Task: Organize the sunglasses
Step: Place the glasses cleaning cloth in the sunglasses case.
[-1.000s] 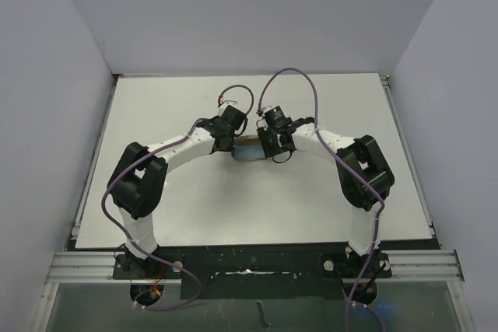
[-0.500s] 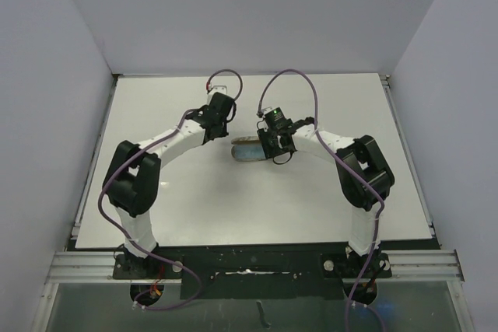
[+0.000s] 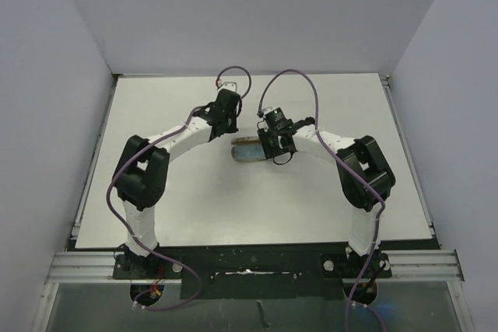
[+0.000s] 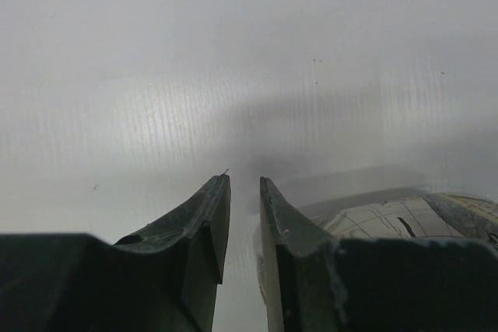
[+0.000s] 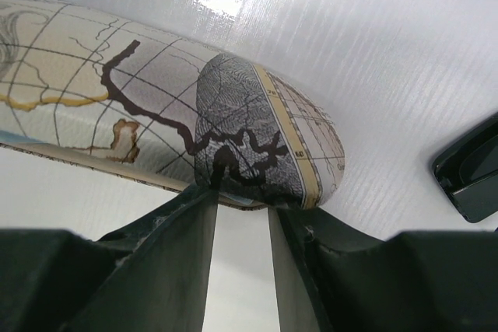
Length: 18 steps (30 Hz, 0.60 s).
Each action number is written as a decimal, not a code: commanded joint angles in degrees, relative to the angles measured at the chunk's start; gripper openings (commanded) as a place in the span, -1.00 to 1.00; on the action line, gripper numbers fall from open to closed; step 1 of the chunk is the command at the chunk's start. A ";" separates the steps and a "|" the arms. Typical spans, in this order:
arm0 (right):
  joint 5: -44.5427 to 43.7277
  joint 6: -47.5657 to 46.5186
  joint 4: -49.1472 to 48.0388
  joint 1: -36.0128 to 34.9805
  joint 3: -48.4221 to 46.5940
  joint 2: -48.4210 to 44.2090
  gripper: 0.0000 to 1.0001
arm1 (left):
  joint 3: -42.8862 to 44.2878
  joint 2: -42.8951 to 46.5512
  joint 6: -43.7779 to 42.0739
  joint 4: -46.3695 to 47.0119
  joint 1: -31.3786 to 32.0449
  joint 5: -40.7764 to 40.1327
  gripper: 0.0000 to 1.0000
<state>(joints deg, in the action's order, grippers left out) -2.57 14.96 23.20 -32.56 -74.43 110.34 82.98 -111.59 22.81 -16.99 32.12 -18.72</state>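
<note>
L gripper (image 4: pixel 243 180): fingers nearly closed, thin slit only, nothing in it. It sits over the bare white corrugated tabletop (image 3: pixel 257 204), near the left end of the oblong grey-beige map-print hard case (image 5: pixel 156 99), on its far side per top view. L wrist view shows a corner of that case low right, next to one finger; contact not clear. Case lies flat mid-table, lid open, long axis roughly left-right in top view. R gripper (image 5: pixel 243 198): tips at the case's lower edge near its rounded end, narrow gap btwn fingers w/ table visible through it. Can't tell if they pinch the rim or just rest against it. Small glossy black part (image 5: pixel 471 176) at right edge of R wrist view, beside the case end, is cut off by the frame. Black sunglasses: only partly visible, at the right edge of R wrist view, beside the open case. Both arms bend inward from the near edge, wrists either side of the case.
</note>
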 commanded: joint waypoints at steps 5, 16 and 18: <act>-0.84 -0.76 -0.11 0.66 -0.09 -3.11 -0.31 | 1.89 -0.02 -1.16 5.29 2.13 3.61 -0.56; -0.95 -0.78 -0.26 0.65 -0.08 -3.59 -0.31 | -2.99 2.78 -0.02 4.78 4.79 4.33 -0.56; -1.03 -0.77 -0.18 0.65 -0.18 -3.65 -0.31 | -4.00 3.40 0.29 4.93 4.93 4.31 -0.56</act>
<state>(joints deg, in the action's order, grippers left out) -2.57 14.96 23.20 -32.56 -74.43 110.13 80.49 -111.68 22.46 -14.11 36.51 -15.18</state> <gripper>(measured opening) 0.343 0.217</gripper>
